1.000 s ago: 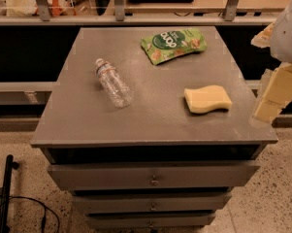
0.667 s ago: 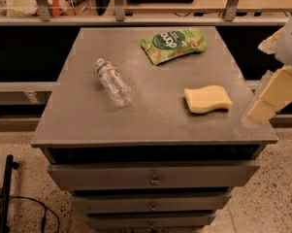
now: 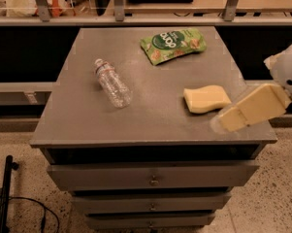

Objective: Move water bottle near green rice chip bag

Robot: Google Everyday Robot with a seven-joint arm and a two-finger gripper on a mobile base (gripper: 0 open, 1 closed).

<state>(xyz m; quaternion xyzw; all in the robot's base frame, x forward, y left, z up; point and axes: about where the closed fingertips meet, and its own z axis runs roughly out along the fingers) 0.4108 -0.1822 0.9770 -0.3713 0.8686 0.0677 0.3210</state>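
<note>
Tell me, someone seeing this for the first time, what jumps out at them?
The green rice chip bag stands out most, lying flat at the far edge of the grey drawer cabinet. The clear water bottle lies on its side at the left. A yellow sponge sits at the right, with the gripper just beside it over the front right corner.

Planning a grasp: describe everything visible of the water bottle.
The water bottle is small, clear, crinkled plastic, with a white cap and a red-and-white band near its neck. It lies on its side on the left half of the grey table, cap pointing to the far left, touching nothing else. The gripper hovers far off at the table's right edge.
</note>
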